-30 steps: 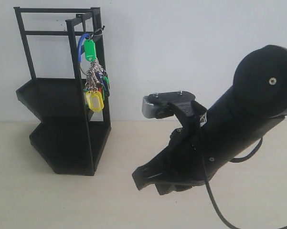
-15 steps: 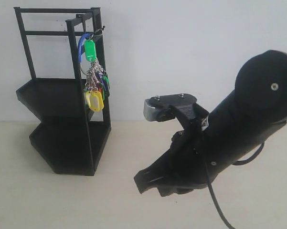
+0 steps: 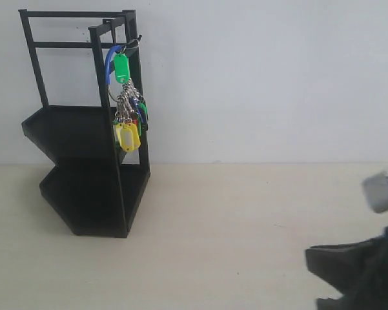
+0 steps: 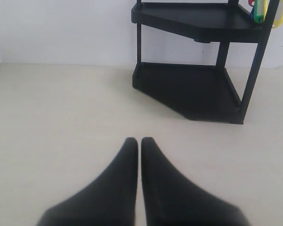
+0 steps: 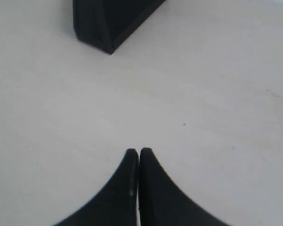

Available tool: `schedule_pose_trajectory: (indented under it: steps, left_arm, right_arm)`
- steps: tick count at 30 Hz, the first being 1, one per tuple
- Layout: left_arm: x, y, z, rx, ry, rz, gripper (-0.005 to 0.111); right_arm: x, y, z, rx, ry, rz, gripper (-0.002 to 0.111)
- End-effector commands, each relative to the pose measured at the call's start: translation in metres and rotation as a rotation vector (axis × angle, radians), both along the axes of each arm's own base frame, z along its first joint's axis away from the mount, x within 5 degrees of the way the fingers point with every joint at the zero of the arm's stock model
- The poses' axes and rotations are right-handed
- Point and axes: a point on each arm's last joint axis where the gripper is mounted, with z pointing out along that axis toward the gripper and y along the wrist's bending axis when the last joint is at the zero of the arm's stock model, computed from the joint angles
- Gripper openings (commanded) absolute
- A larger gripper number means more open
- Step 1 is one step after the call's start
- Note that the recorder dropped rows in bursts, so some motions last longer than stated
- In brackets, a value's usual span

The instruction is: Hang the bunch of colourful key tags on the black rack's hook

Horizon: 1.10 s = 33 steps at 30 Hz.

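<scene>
The colourful key tag bunch (image 3: 127, 103) hangs by its blue loop from the hook (image 3: 134, 44) at the top bar of the black rack (image 3: 84, 129). Green and yellow tags show clearly; the rest cluster behind. In the left wrist view the rack (image 4: 198, 56) stands ahead with a bit of the tags (image 4: 261, 10) at the frame's edge. My left gripper (image 4: 139, 141) is shut and holds nothing. My right gripper (image 5: 139, 151) is shut too, over bare table, with the rack's base corner (image 5: 108, 23) ahead. Only a dark part of the right arm (image 3: 365, 271) shows in the exterior view.
A pale tabletop (image 3: 213, 226) runs from the rack to the right arm, with a white wall (image 3: 265, 77) behind. The rack stands at the far left against that wall.
The right arm has pulled far back to the right and down, leaving the middle of the exterior view. The key tag bunch stays hanging on the hook.
</scene>
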Motion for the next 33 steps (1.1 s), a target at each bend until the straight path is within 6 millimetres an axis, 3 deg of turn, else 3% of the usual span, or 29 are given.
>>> schedule_pose_trajectory:
  steps: [1, 6, 13, 19, 22, 30, 33]
  left_arm:
    - [0.000, 0.000, 0.001, -0.003, -0.001, 0.002, 0.004]
    - [0.000, 0.000, 0.001, -0.003, -0.001, 0.002, 0.004]
    - [0.000, 0.000, 0.001, -0.003, -0.001, 0.002, 0.004]
    - [0.000, 0.000, 0.001, -0.003, -0.001, 0.002, 0.004]
    - [0.000, 0.000, 0.001, -0.003, -0.001, 0.002, 0.004]
    - [0.000, 0.000, 0.001, -0.003, -0.001, 0.002, 0.004]
    - [0.000, 0.000, 0.001, -0.003, -0.001, 0.002, 0.004]
  right_arm:
    - [-0.024, -0.038, -0.006, 0.114, -0.122, -0.142, 0.000]
    - [-0.046, -0.068, -0.024, 0.199, -0.186, -0.308, 0.000]
    - [-0.064, -0.090, -0.045, 0.295, -0.312, -0.487, 0.000]
    - [-0.082, -0.095, -0.042, 0.344, -0.438, -0.503, 0.000]
    - [-0.082, -0.096, -0.042, 0.327, -0.444, -0.513, 0.000]
    - [-0.082, -0.094, -0.046, 0.316, -0.404, -0.505, 0.000]
    - [-0.084, -0.092, -0.056, 0.212, -0.327, -0.461, 0.000]
